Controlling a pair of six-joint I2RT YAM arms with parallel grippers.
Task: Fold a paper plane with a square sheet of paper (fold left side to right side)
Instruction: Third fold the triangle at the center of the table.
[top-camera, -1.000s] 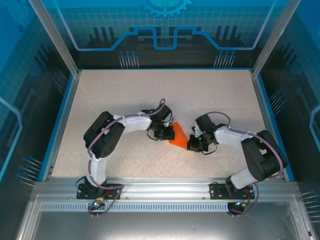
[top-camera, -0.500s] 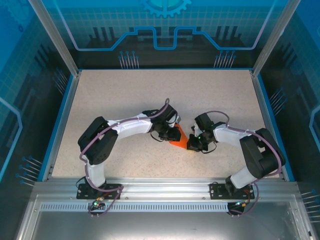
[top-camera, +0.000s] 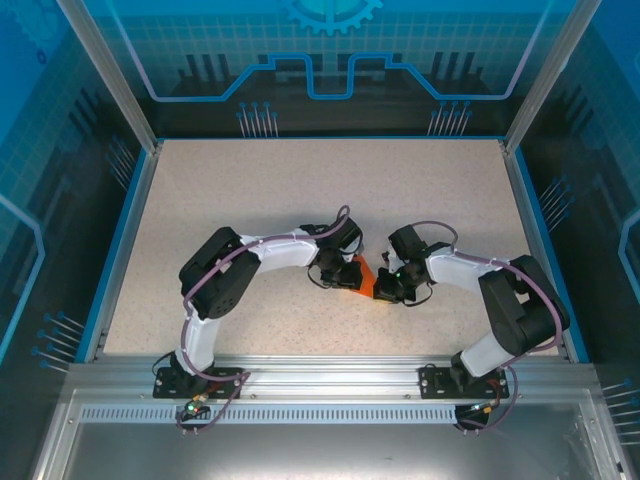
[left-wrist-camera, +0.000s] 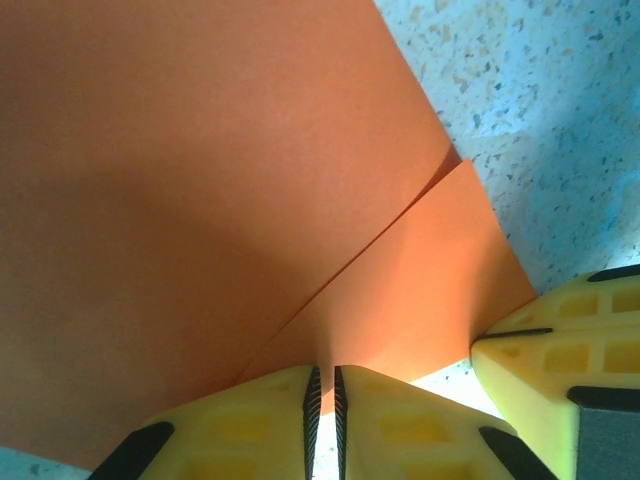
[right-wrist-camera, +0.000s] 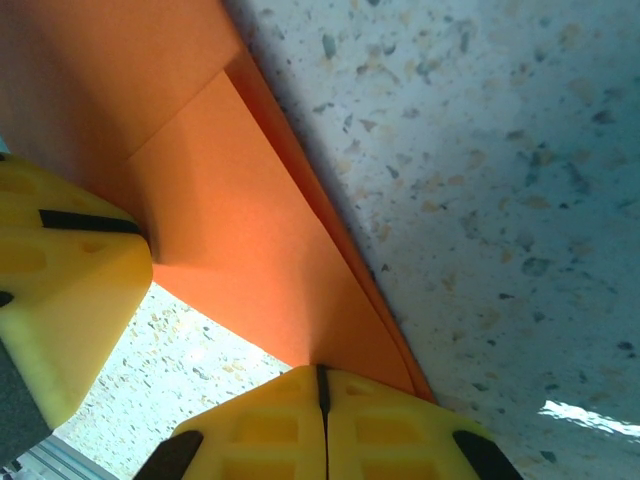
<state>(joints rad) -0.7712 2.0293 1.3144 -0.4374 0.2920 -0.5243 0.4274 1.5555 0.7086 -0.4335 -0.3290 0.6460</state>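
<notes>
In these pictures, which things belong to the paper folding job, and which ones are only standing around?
Belonging to the job: orange paper sheet, left gripper, right gripper, the left pressing on the sheet, the right pinching it.
Only surroundings: speckled table, metal rail, blue enclosure walls.

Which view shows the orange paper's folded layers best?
Left wrist: the orange paper is close up, with the diagonal edge of its overlapping flap sharp. Right wrist also shows the orange paper close, with its layered edge; top external shows the orange paper as a small, distant patch.
</notes>
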